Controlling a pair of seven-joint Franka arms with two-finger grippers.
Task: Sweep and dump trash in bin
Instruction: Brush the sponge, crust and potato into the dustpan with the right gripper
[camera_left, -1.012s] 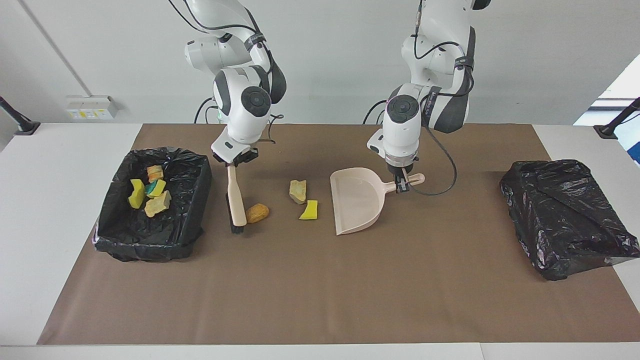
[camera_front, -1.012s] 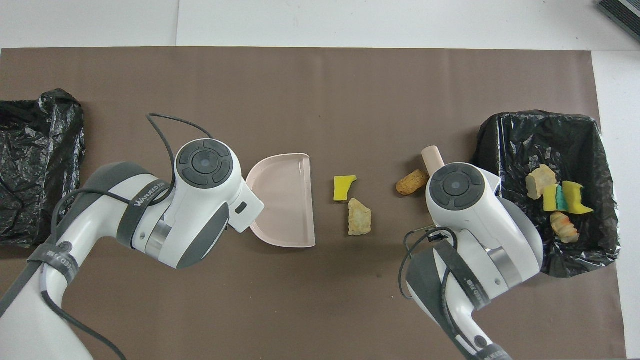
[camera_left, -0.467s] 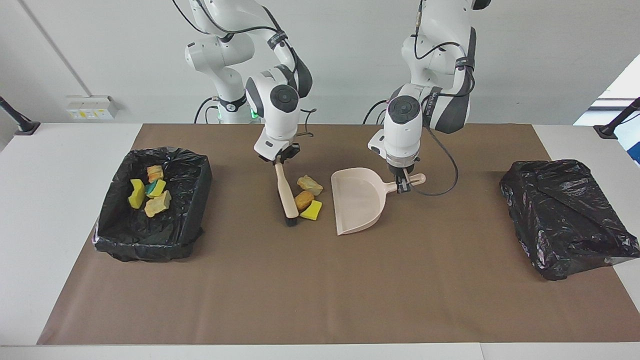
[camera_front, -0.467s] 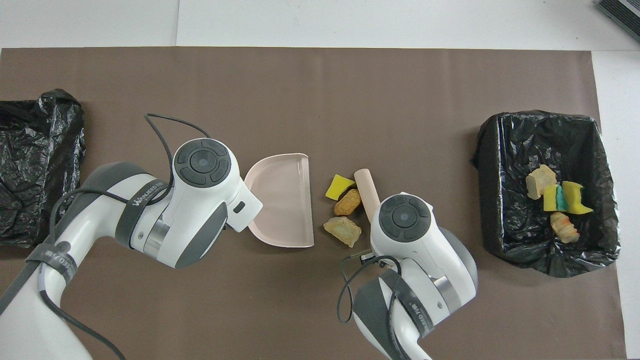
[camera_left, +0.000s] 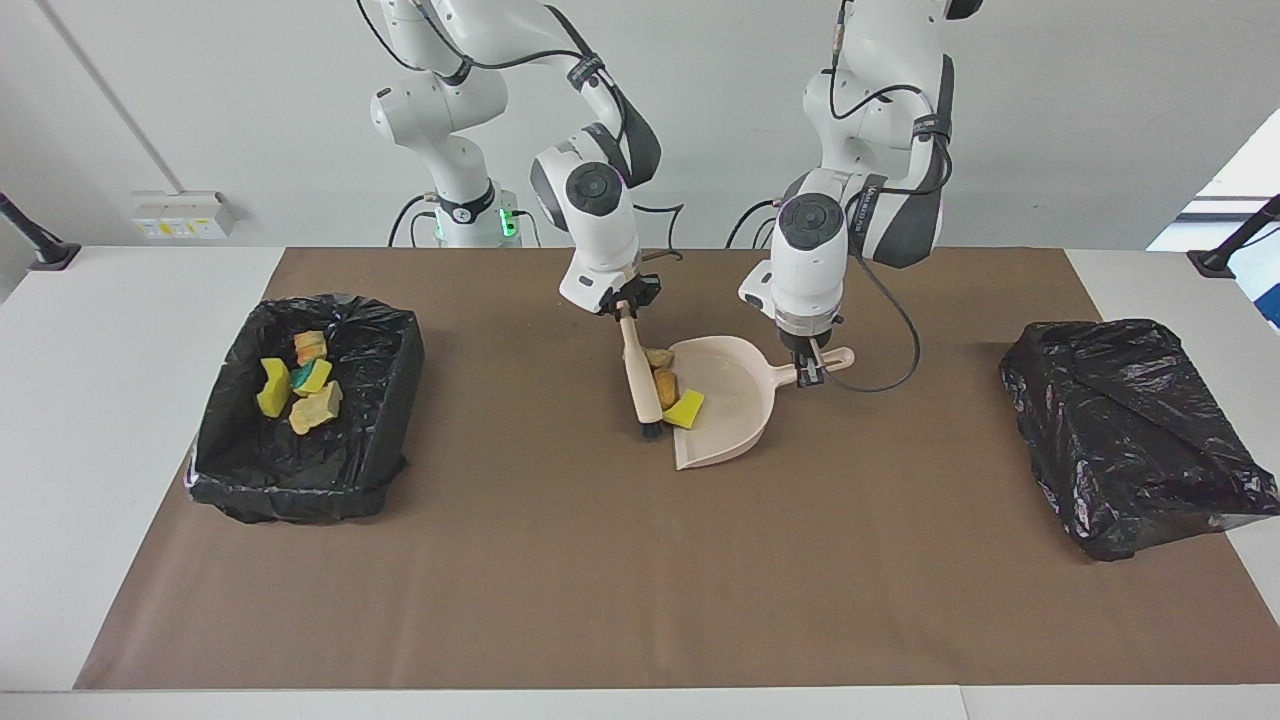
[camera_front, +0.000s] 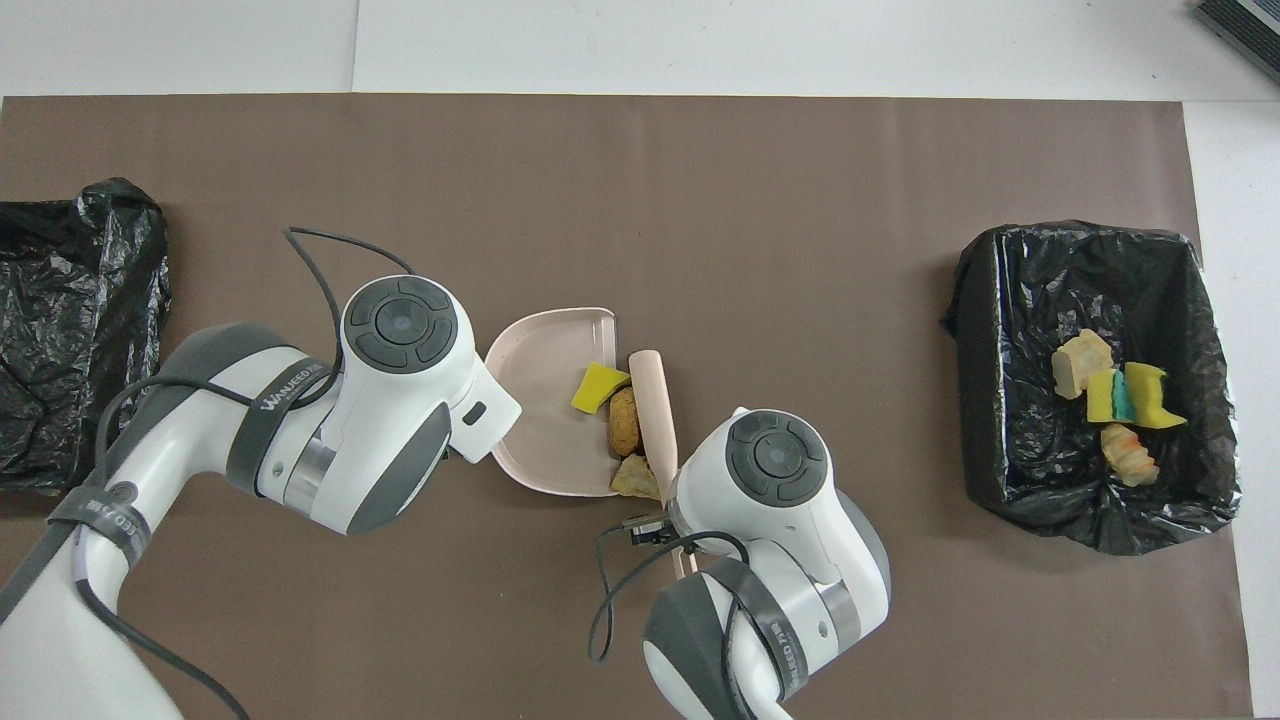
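Note:
My right gripper (camera_left: 628, 304) is shut on the top of a beige brush (camera_left: 641, 378) whose black bristles rest on the mat at the open lip of the beige dustpan (camera_left: 735, 405). Three pieces of trash are pressed between brush and pan: a yellow sponge chunk (camera_left: 685, 408) (camera_front: 598, 386) lies on the pan, with an orange-brown piece (camera_left: 665, 385) (camera_front: 624, 433) and a tan piece (camera_left: 657, 357) (camera_front: 635, 478) at its lip. My left gripper (camera_left: 808, 372) is shut on the dustpan's handle. The bin (camera_left: 290, 495) (camera_front: 1000, 455), black-lined, holds several scraps (camera_left: 300, 385).
A crumpled black bag (camera_left: 1130, 430) (camera_front: 70, 320) lies at the left arm's end of the table. A brown mat (camera_left: 640, 580) covers the table. In the overhead view both arms' wrists cover their grippers.
My right gripper has swept the brush from beside the bin toward the dustpan, pushing the three scraps together and up to the pan's lip. The left gripper and dustpan have barely moved.

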